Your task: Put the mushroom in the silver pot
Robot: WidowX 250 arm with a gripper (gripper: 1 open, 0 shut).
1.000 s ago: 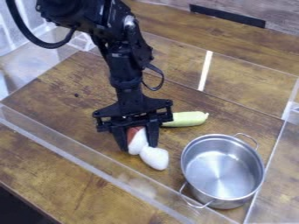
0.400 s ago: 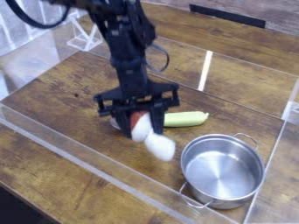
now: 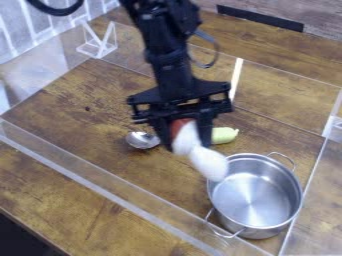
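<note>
Mushroom carried above table, left of pot

The gripper point(image 3: 183, 128) is clamped on the mushroom point(image 3: 198, 152) at its red cap; the white stem slants down-right toward the silver pot point(image 3: 254, 193).

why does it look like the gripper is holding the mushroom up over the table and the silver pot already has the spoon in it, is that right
Not quite: the silver pot is empty in the camera view. The spoon lies on the table behind the gripper, which does hold the mushroom up off the table.
</note>
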